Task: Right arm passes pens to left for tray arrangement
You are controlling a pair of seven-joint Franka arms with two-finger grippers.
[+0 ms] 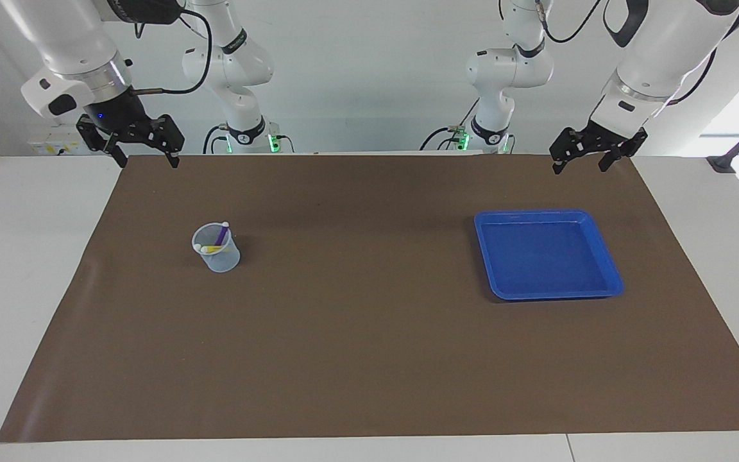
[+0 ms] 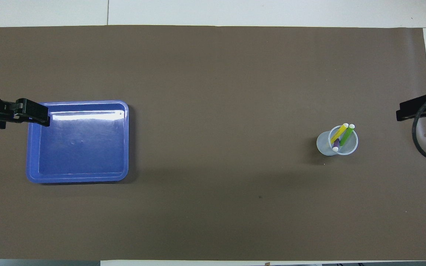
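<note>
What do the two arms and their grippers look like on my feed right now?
Both arms are glossy white, rounded segments with dark joint bands and a silver wrist ring. Black cables loop along each. The right gripper and left gripper are black two-finger units with open linkwork. Green lights glow at both bases.

A high camera across the worktop faces both robot arms from a distance, taking in the whole brown mat. A second camera looks steeply down from above the robots' end. Both views share the mat, the blue tray and the cup, turned half a circle.
</note>
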